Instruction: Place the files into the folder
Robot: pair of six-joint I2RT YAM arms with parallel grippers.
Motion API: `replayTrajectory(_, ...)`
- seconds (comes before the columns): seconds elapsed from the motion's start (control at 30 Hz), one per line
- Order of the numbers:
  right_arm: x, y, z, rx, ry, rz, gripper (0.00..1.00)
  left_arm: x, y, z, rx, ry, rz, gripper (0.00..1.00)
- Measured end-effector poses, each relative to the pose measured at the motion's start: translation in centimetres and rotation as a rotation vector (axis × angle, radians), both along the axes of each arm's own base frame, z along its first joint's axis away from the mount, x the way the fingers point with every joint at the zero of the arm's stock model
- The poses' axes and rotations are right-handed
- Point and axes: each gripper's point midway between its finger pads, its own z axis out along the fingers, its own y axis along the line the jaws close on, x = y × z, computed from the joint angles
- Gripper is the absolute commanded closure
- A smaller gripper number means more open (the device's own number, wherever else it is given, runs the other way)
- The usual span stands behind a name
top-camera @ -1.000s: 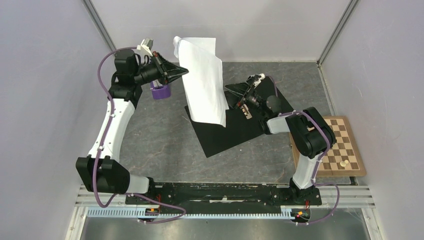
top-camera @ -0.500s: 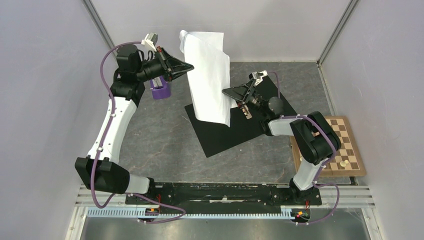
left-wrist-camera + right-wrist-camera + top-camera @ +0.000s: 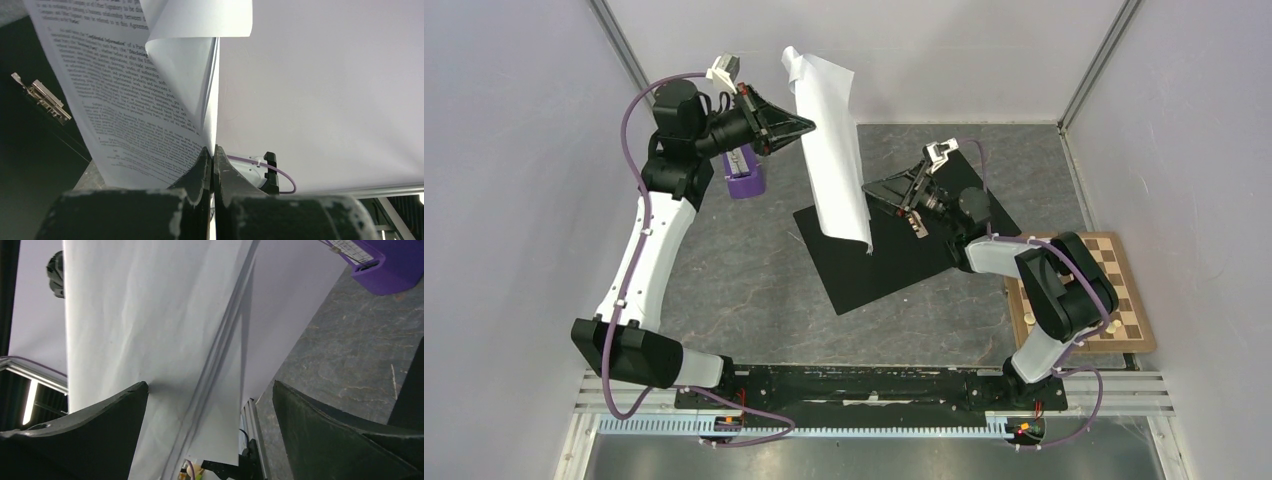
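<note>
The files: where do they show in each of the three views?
Top external: files hang upright at top centre, pinched by left gripper.
Left wrist: files fill the upper left, rising from left gripper.
Right wrist: files' blank side fills left and centre.
Landmark: folder clip, in top external and left wrist only.

the top external camera looks down from above and behind the arm bases, wide over the whole table. the left wrist camera sights along the left gripper, very near the files it pinches. the right wrist camera looks between the spread fingers of the right gripper, close on the sheets' other face. all three views share the files.
</note>
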Motion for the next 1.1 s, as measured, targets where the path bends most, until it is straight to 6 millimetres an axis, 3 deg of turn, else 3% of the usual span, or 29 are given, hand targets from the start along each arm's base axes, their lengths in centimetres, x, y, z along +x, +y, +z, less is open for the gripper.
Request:
replayTrajectory(0.23,0.1,0.3,-1.0,-0.038,0.023,-0.005,0.02,-0.4,-0.6,1.3,-0.004,-0.027,-0.006,0.98)
replayTrajectory(0.53,-0.7,-0.2,1.4,0.059,0.025,0.025,0.02,-0.7,-1.0,1.2,-0.006,-0.035,-0.02,0.98)
replayTrajectory(0.63,-1.1,-0.4,1.3,0.074,0.041,0.026,0.02,-0.5,-1.2,-0.3,-0.02,-0.022,-0.027,0.98)
replayTrajectory(0.73,-1.3,-0.7,1.1,0.087,0.057,0.026,0.02,0.1,-1.5,-3.2,-0.032,0.051,-0.037,0.98)
replayTrajectory(0.83,-1.0,-1.1,-0.2,0.038,0.08,-0.005,0.02,0.8,-1.7,-5.2,-0.028,0.102,-0.045,0.98)
replayTrajectory(1.03,1.3,-4.1,-3.7,-0.281,0.091,-0.222,0.02,1.4,-2.3,-7.8,-0.031,0.13,-0.055,0.98)
replayTrajectory(1.1,2.0,-5.5,-4.6,-0.385,0.083,-0.303,0.02,1.6,-3.4,-8.9,-0.028,0.145,-0.078,0.98)
